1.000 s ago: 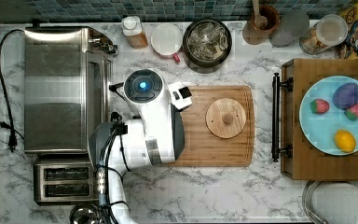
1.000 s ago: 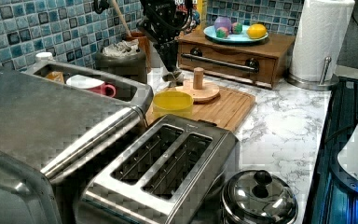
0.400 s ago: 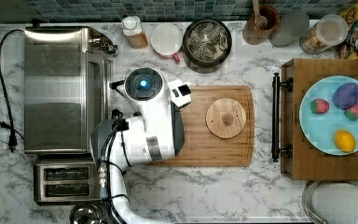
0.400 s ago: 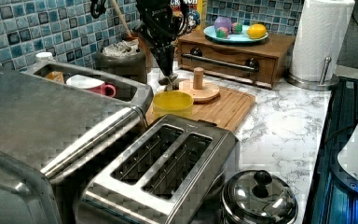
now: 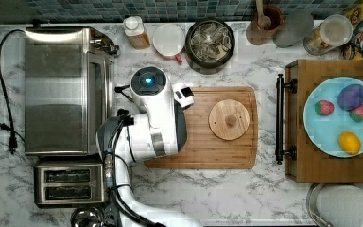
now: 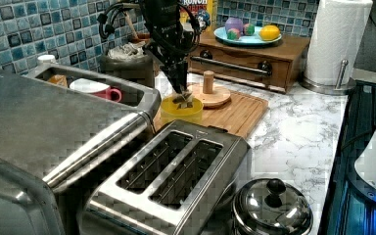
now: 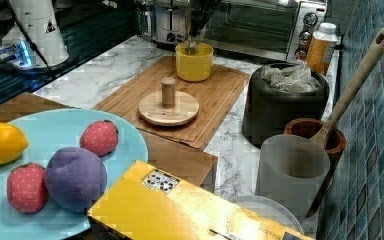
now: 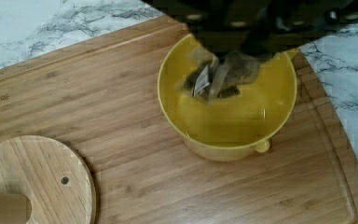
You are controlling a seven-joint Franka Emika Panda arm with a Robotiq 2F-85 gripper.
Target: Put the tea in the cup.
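My gripper (image 6: 181, 92) is shut on one crinkled grey-beige tea sachet (image 8: 224, 74). The sachet hangs in the mouth of a yellow cup (image 8: 228, 121) on the wooden cutting board (image 8: 98, 93). The right view shows the gripper (image 7: 195, 39) straight above that yellow cup (image 7: 194, 62). The white cup with the red-pink handle (image 5: 168, 40) stands at the back by the tiled wall, apart from the gripper. In the left view this cup (image 6: 96, 88) sits behind the toaster oven. More tea sachets lie in the black round pot (image 5: 210, 41) next to it.
A round wooden lid with a knob (image 5: 229, 119) rests on the board. A toaster oven (image 5: 64, 90) and toaster (image 5: 68, 182) line the top view's left. A wooden tray with a blue plate of toy fruit (image 5: 340, 116) is on the top view's right. A wooden cup with a stick (image 5: 263, 19) is at the back.
The gripper has come down with the sachet, from above the yellow cup to its mouth. Nothing else has moved.
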